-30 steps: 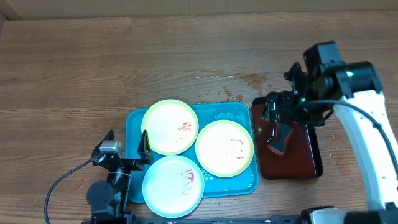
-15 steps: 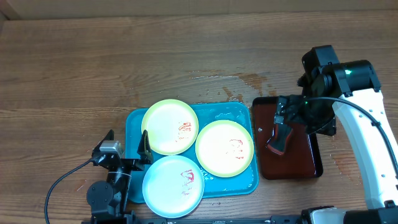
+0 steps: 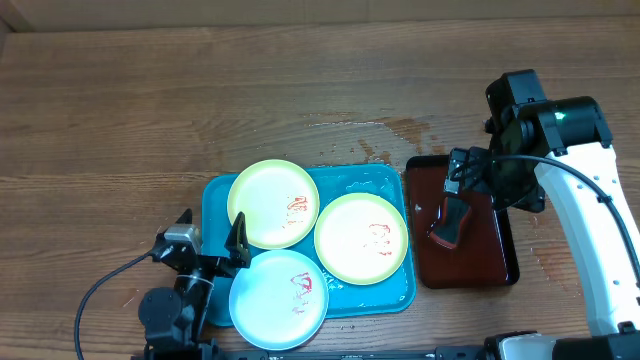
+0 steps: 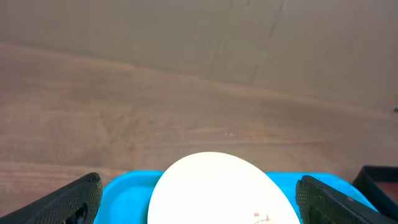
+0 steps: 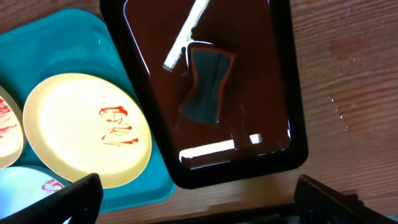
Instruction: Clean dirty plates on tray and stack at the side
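Plates (image 3: 361, 238) fill the tray (image 3: 352, 179), left of the right end effector (image 3: 462, 172).

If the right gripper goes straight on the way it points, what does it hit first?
Most likely the dark red tray, near its closer rim. The open right gripper points down at it; the sponge lies further ahead. Depth is unclear, so that is a guess.

No legible text, label, brand, number or sign anywhere in any view.
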